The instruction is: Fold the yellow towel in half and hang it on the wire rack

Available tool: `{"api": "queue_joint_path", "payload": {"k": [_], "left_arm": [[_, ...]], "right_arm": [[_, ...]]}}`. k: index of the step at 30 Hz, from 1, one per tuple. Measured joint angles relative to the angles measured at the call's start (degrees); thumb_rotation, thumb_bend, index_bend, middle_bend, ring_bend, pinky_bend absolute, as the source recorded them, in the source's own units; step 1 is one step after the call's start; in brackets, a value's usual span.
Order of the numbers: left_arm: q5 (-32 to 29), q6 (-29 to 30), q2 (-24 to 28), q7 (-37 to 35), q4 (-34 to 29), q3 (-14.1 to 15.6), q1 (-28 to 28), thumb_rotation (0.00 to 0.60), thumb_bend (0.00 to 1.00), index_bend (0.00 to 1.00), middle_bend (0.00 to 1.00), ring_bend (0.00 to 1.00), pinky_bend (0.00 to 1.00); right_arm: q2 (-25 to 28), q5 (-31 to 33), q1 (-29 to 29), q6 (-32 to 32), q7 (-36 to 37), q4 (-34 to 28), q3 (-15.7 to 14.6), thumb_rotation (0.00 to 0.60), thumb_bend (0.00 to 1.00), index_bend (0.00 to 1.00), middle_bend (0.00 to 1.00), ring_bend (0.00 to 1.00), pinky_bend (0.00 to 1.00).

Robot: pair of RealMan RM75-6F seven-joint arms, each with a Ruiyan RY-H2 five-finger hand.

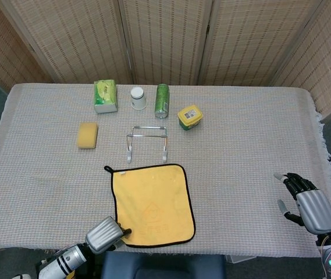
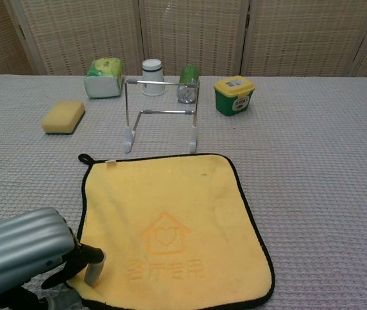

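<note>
The yellow towel lies flat and unfolded on the surface, just in front of the wire rack. My left hand touches its near-left corner; I cannot tell whether it grips. Only the head view shows my right hand, fingers apart, holding nothing.

One yellow towel lies flat on the table, and one wire rack stands just beyond it. Left of the rack sits one yellow sponge, and behind the rack sit one green tissue pack, one white cup (upside down), one green can and one green tub with a yellow lid. Two robot hands show: one left hand, one right hand.
</note>
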Motion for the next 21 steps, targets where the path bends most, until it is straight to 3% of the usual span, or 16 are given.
{"api": "queue_joint_path", "payload": {"k": [5, 8, 10, 13, 15, 21], "left_arm": [[-0.40, 0.34, 0.15, -0.38, -0.35, -0.03, 0.01, 0.600, 0.47, 0.57, 0.83, 0.80, 0.93], [-0.48, 0.36, 0.20, -0.31, -0.61, 0.06, -0.02, 0.600, 0.47, 0.57, 0.83, 0.80, 0.93], [-0.56, 0.42, 0.22, -0.30, -0.76, 0.09, -0.01, 0.600, 0.47, 0.57, 0.83, 0.80, 0.93], [-0.66, 0.66, 0.32, -0.37, -0.95, 0.10, 0.03, 0.600, 0.47, 0.57, 0.83, 0.80, 0.93], [-0.75, 0.82, 0.40, -0.60, -1.06, 0.12, 0.07, 0.600, 0.47, 0.57, 0.83, 0.80, 0.93], [-1.02, 1.22, 0.43, -1.13, -1.10, 0.34, 0.35, 0.600, 0.47, 0.56, 0.83, 0.80, 0.93]], "right_arm": [[-0.53, -3.93, 1.42, -1.28, -1.24, -1.26, -1.05, 0.600, 0.43, 0.17, 0.32, 0.27, 0.26], [-1.43, -5.92, 3.01, -3.87, -2.23, -2.04, -1.83, 0.600, 0.40, 0.24, 0.37, 0.35, 0.33], [-2.39, -7.17, 4.38, -6.19, -3.29, -2.50, -2.29, 0.600, 0.38, 0.28, 0.43, 0.46, 0.45], [-4.34, -8.71, 6.70, -9.80, -5.09, -3.06, -2.70, 0.600, 0.37, 0.33, 0.61, 0.68, 0.75], [-5.79, -9.30, 8.20, -12.12, -5.95, -3.30, -2.81, 0.600, 0.37, 0.34, 0.70, 0.76, 0.86], [-11.53, -9.76, 13.04, -20.03, -8.23, -2.88, -2.87, 0.600, 0.34, 0.36, 0.83, 0.89, 0.99]]}}
